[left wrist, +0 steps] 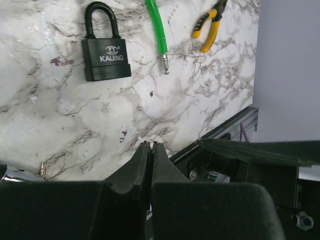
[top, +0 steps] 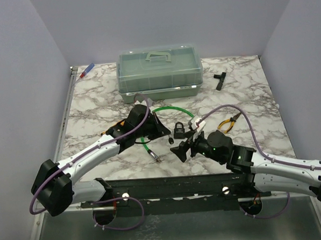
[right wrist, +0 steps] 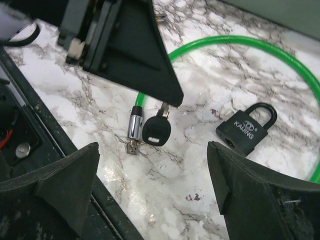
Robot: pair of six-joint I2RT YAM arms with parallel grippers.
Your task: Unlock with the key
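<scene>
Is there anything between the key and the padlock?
Nothing visible does: only bare table lies between the key, at the tip of the left gripper, and the padlock. The green cable curves around them, not between.

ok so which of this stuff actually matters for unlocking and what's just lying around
For the job:
- tiny key with a round black head and short silver blade
- small black padlock

Just lying about:
- green cable with metal ends
- yellow-handled pliers
- translucent green plastic box with a lid handle
- black T-shaped tool
- small red-and-blue pen-like thing, far left corner
</scene>
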